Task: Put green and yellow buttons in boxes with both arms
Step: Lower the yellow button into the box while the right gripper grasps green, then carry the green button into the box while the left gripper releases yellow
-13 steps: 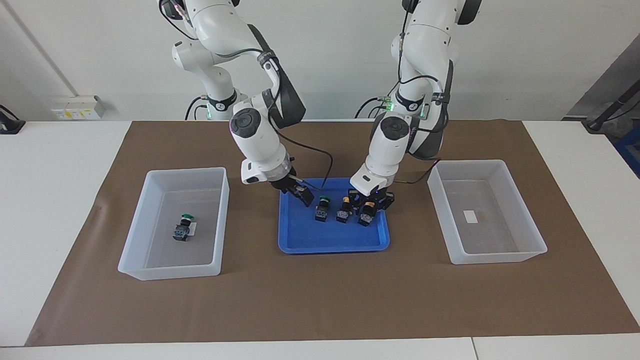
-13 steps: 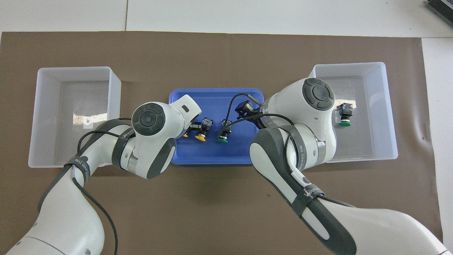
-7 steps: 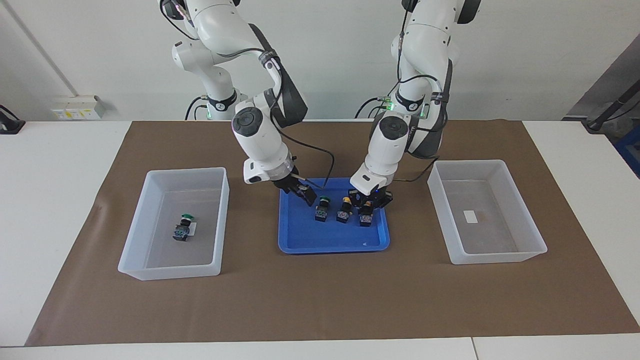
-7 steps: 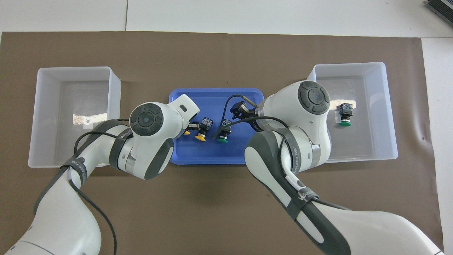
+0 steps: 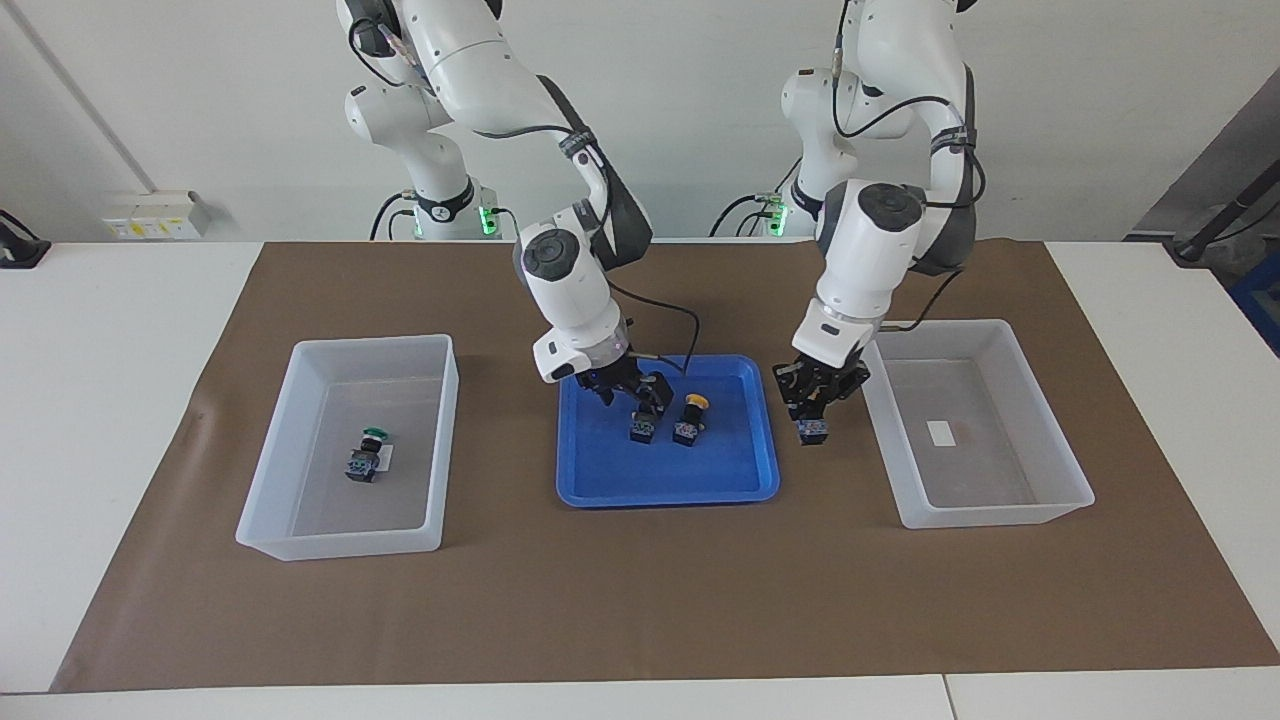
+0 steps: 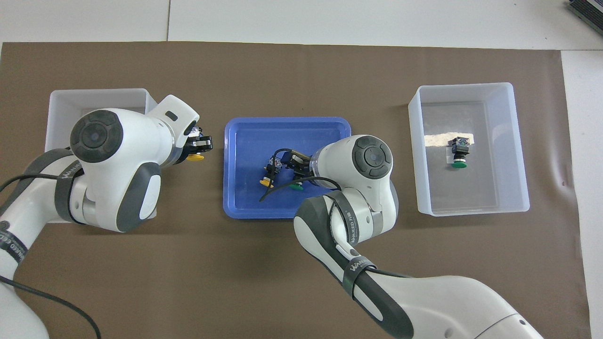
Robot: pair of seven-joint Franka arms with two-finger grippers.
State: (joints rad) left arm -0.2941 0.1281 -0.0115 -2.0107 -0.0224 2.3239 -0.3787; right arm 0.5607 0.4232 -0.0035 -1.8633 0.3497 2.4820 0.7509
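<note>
Mid-frame, left gripper (image 5: 817, 398) hangs jaws clamped on a yellow button (image 6: 194, 157), headed for the empty box (image 5: 1040, 505); right gripper (image 5: 632, 393) jaws straddle the green button (image 6: 296, 186) in the blue tray (image 5: 660, 490), can't tell if pinched.

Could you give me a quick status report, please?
Left claw holds yellow button between tray and empty box. Right claw down at green button in tray. Nothing blocking.
</note>
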